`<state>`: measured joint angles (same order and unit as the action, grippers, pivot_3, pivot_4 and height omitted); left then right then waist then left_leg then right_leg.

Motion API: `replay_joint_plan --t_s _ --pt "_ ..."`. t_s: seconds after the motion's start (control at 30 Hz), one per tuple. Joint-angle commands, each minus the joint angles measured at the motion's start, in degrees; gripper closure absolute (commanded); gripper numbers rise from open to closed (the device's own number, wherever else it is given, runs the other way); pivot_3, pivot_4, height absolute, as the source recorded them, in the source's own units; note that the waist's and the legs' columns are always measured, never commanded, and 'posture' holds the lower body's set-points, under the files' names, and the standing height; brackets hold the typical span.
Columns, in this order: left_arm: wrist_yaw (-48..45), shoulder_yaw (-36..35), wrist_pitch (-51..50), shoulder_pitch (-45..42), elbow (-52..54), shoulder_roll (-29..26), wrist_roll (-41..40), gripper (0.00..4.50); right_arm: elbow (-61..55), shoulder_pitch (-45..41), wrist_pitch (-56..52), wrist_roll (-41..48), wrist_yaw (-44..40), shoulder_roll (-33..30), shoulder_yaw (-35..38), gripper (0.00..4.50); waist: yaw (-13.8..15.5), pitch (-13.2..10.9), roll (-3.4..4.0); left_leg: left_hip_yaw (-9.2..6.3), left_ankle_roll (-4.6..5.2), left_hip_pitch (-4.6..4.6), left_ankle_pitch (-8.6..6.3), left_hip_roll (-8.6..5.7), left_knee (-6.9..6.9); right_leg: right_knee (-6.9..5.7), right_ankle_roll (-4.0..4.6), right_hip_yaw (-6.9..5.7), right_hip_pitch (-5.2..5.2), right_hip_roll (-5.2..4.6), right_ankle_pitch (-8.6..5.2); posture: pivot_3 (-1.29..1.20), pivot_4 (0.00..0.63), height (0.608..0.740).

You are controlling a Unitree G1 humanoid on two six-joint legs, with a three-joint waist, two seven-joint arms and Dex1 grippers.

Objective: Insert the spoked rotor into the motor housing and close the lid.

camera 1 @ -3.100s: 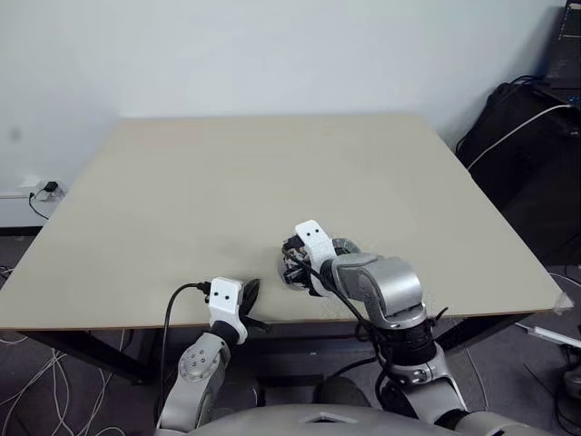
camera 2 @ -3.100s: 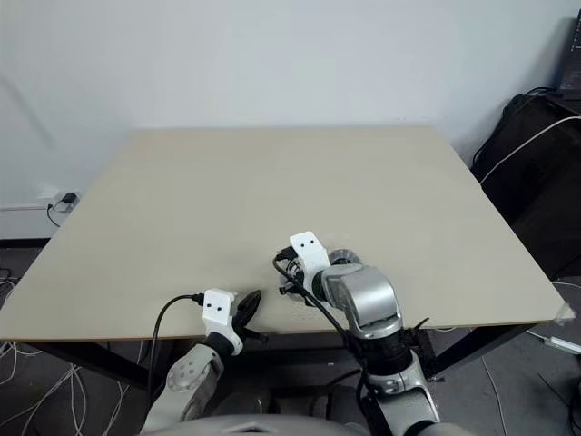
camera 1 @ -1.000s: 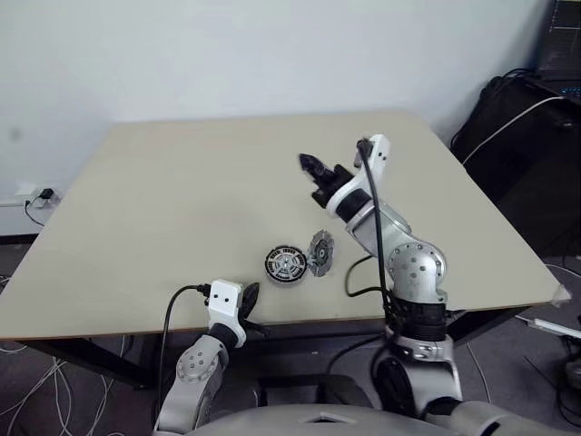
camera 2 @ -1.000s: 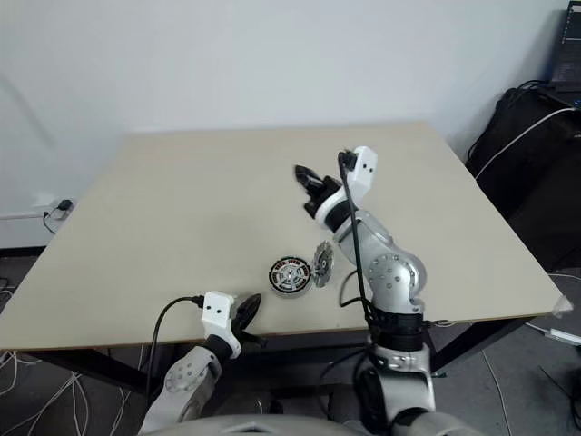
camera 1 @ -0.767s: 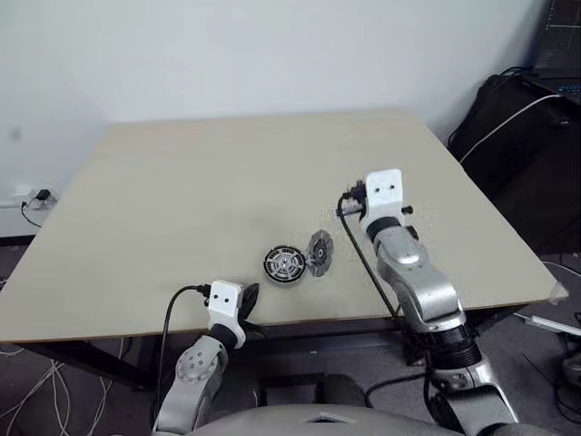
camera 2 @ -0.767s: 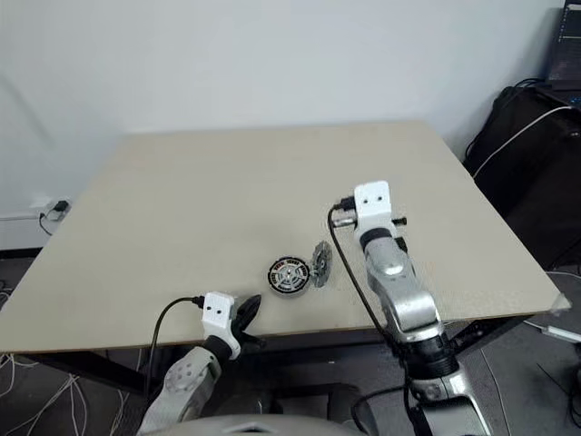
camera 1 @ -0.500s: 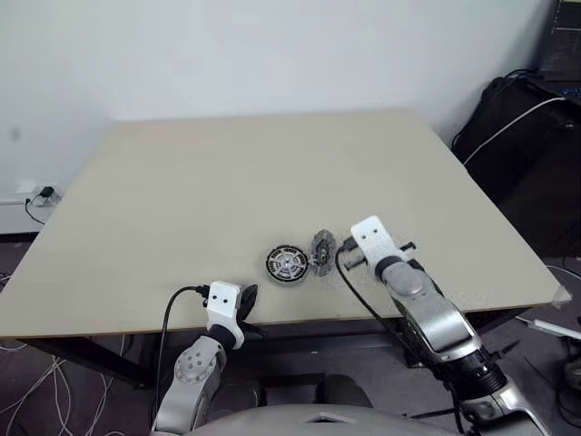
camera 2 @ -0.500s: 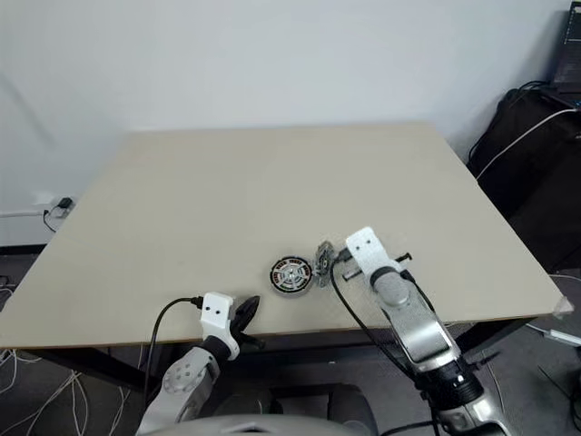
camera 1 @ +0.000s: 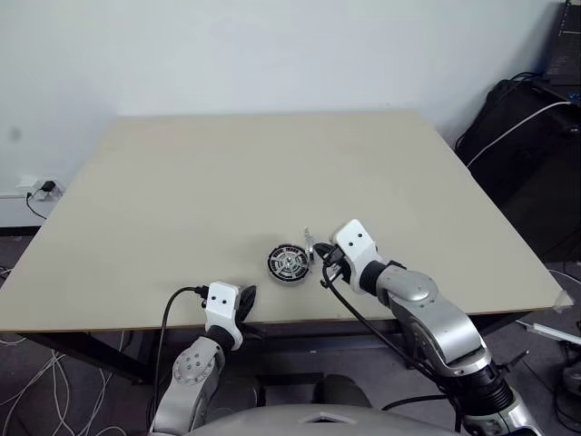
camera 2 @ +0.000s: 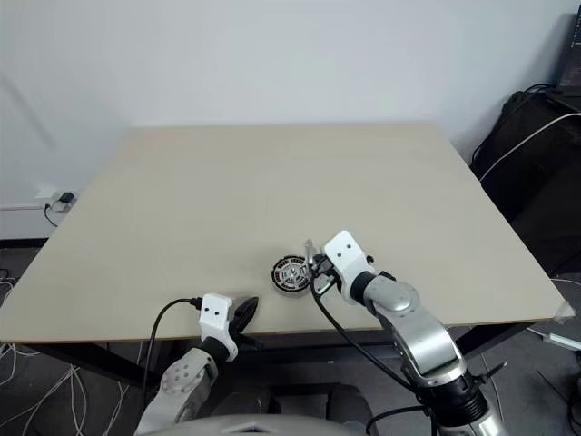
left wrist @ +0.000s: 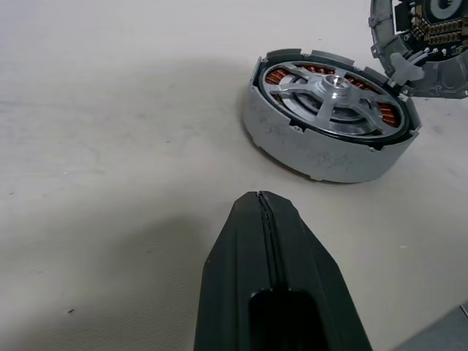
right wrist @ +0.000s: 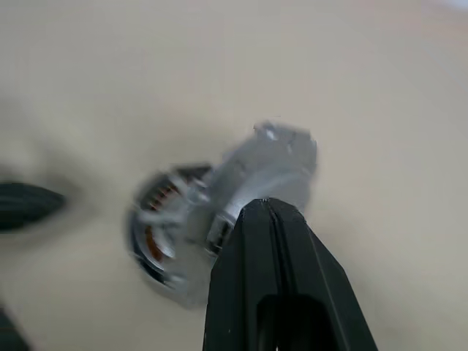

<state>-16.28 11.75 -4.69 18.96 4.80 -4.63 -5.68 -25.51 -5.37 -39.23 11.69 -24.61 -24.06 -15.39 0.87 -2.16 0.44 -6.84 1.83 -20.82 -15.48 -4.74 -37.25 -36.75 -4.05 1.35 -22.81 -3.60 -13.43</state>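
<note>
Over the last second I had raised the right gripper (right wrist: 267,208) a little and shifted it to just right of the lid (camera 1: 309,247); the lid, which had leaned well open, now stood closer to upright. The left gripper (left wrist: 261,201) had not moved, its black fingers pressed together at the table's front edge. The right fingers were also pressed flat together, holding nothing.

I could read no writing or labels on any part.

The motor housing (left wrist: 329,121) sat flat near the table's front edge, a low grey metal drum with a notched rim. The left wrist view showed what the head views could not: copper-brown windings inside, and the spoked rotor (left wrist: 333,86) already seated in it, smooth silver arms running to a shiny hub. The lid stood on edge against the housing's right side, hinged there as far as I could tell. The right wrist view was blurred, giving only the lid's grey back over the housing. The tabletop was matte beige with faint scuffs.
</note>
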Motion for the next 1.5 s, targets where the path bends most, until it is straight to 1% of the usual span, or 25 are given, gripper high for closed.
replay_joint_plan --t_s 0.03,0.23,0.5,0.77,0.97,1.07,1.2,1.33,1.43,1.47,1.5 --pt "0.1 -0.2 0.3 -0.3 2.8 0.0 -0.2 4.5 -2.0 -0.6 1.2 1.5 -2.0 0.9 0.0 4.48 0.1 0.0 0.0 0.0 0.0 0.0 0.0 0.0 0.0 0.0 0.0 0.0 0.0 0.0 0.0 0.0 0.0 0.74" --pt "0.3 -0.3 0.1 -0.4 3.3 -0.1 -0.1 4.5 2.4 -2.0 1.7 -0.2 -2.0 3.6 -2.7 4.48 0.2 0.0 0.0 0.01 -0.04 0.02 -0.02 0.04 -0.01 -0.02 0.01 0.0 0.0 0.0 0.0 0.0 0.0 0.74" --pt "0.3 -0.4 -0.2 -0.3 3.9 -0.4 -0.1 4.5 13.8 -4.4 5.4 -1.8 -1.9 9.1 -4.2 4.48 0.2 0.0 0.02 0.03 -0.04 0.06 -0.01 0.03 -0.03 -0.04 0.02 0.0 0.03 0.06 0.01 0.0 0.0 0.74" --pt "0.3 -0.3 -0.5 -0.3 4.3 -0.4 -0.1 4.5 20.6 -5.9 6.9 -3.2 -3.1 12.8 -6.7 4.48 0.2 0.1 0.05 0.03 -0.02 0.06 0.0 -0.01 -0.02 -0.06 0.04 0.01 0.02 0.11 0.02 0.0 0.0 0.74" --pt "0.5 -0.4 -0.5 -0.2 4.2 -0.2 0.0 4.5 20.3 -4.6 5.5 -3.7 -6.0 11.5 -8.7 4.48 0.2 0.1 0.08 0.03 -0.02 0.06 0.0 -0.02 -0.02 -0.07 0.06 0.0 0.01 0.11 0.02 0.0 0.0 0.74" --pt "0.5 -0.4 -0.3 -0.4 4.0 -0.2 0.0 4.5 19.5 -3.9 9.5 -5.0 -6.3 10.6 -8.8 4.48 0.2 0.1 0.09 0.03 -0.03 0.06 0.0 -0.03 -0.03 -0.08 0.05 0.0 0.02 0.1 0.01 0.0 0.0 0.74" --pt "0.5 -0.4 -0.2 -0.6 3.9 -0.3 0.1 4.5 16.0 -2.6 14.4 -2.6 -7.3 11.0 -5.5 4.48 0.2 0.1 0.09 0.03 -0.04 0.06 -0.01 -0.03 -0.03 -0.08 0.04 0.0 0.01 0.1 0.01 0.0 0.0 0.74" --pt "0.5 -0.4 -0.2 -0.6 3.9 -0.3 0.2 4.5 13.5 -1.4 23.1 -4.3 -7.1 9.9 -4.2 4.48 0.2 0.1 0.08 0.03 -0.03 0.07 -0.01 -0.03 -0.03 -0.08 0.02 0.0 0.03 0.11 0.02 0.0 0.0 0.74" --pt "0.6 -0.3 -0.1 -0.6 3.8 -0.3 0.3 4.5 13.4 -1.3 25.5 -2.3 -9.1 9.4 -2.4 4.48 0.2 0.1 0.07 0.03 -0.03 0.08 0.0 -0.03 -0.04 -0.07 0.02 0.0 0.04 0.12 0.02 0.0 0.0 0.74" --pt "0.6 -0.2 -0.1 -0.5 3.8 -0.3 0.3 4.5 13.9 -1.6 24.7 -1.2 -9.4 9.5 -1.5 4.48 0.2 0.1 0.07 0.04 -0.01 0.1 0.01 -0.03 -0.04 -0.08 0.02 0.0 0.06 0.12 0.02 0.0 0.0 0.74" --pt "0.5 -0.2 -0.1 -0.6 3.7 -0.2 0.3 4.5 15.2 -2.2 24.0 -1.0 -8.7 9.7 -0.5 4.31 0.2 0.1 0.07 0.04 -0.01 0.11 0.01 -0.04 -0.05 -0.08 0.02 0.0 0.07 0.12 0.02 0.0 0.0 0.74"
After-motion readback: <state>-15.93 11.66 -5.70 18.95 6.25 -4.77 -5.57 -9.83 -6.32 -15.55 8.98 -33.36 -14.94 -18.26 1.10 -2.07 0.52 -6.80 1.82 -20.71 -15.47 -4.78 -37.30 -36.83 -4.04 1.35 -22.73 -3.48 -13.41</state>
